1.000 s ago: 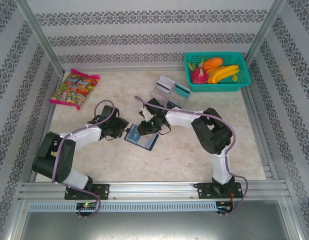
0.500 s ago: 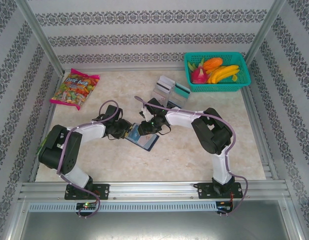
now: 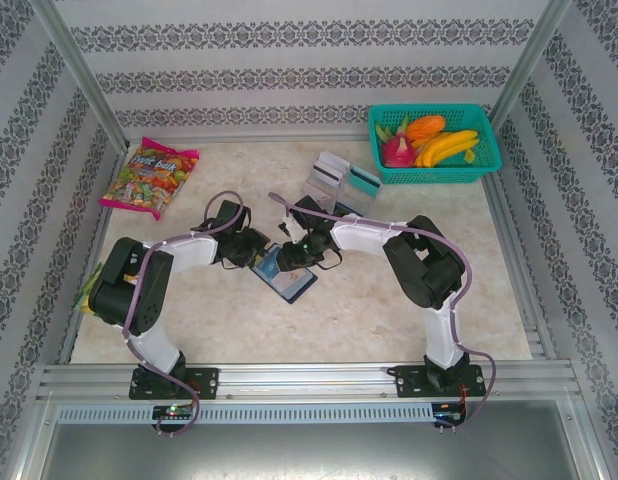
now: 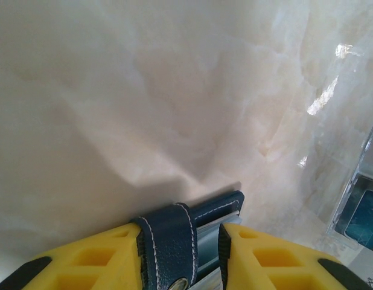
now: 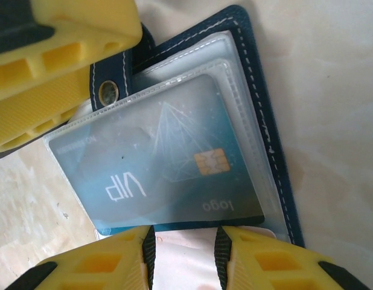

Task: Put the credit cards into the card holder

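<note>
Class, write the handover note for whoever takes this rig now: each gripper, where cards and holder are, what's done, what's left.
Left gripper: part open around the snap tab of the card holder, which lies open mid-table.
Right gripper: a pale flat edge sits between its fingers at the holder's open side; gripped or not, card or sleeve, cannot tell.
Done: one teal VIP card is in a clear sleeve.
Left: loose credit cards beside the teal basket go in.

Card holder (image 5: pixel 259 78) lying open, navy, white stitching. Teal card (image 5: pixel 168 163), chip and "VIP" print, inside clear sleeve (image 5: pixel 235 90). Right gripper (image 5: pixel 185 257) at near edge; left gripper's finger (image 5: pixel 66 42) over snap tab (image 5: pixel 108 90).
</note>
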